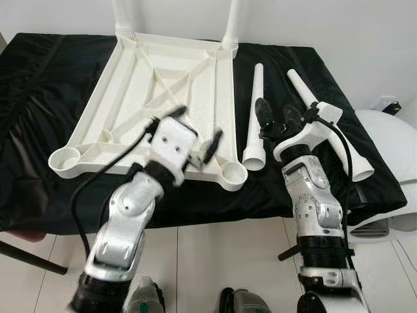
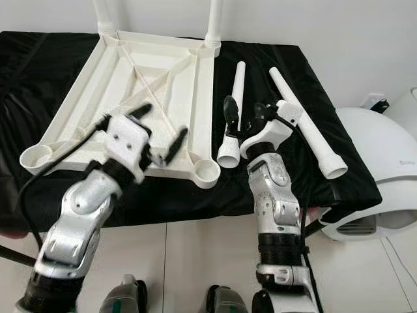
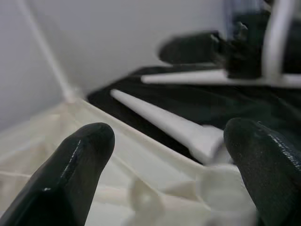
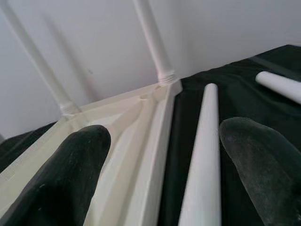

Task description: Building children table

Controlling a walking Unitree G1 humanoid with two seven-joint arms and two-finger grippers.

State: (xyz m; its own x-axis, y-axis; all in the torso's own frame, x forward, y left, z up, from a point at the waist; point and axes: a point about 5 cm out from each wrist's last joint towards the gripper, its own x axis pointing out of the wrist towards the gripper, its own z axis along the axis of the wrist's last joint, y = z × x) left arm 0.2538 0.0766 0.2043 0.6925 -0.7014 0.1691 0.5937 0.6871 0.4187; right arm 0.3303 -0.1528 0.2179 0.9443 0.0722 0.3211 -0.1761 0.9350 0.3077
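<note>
White tabletop (image 1: pixel 130 85), four legs (image 1: pixel 255 117).

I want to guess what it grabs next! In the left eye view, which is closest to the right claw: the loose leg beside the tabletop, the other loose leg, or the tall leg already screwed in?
1. Loose leg beside the tabletop, just ahead of the right claw.
2. Other loose leg, on its outer side, partly under the arm.
3. Screwed-in leg, upright at the far corner.
</note>
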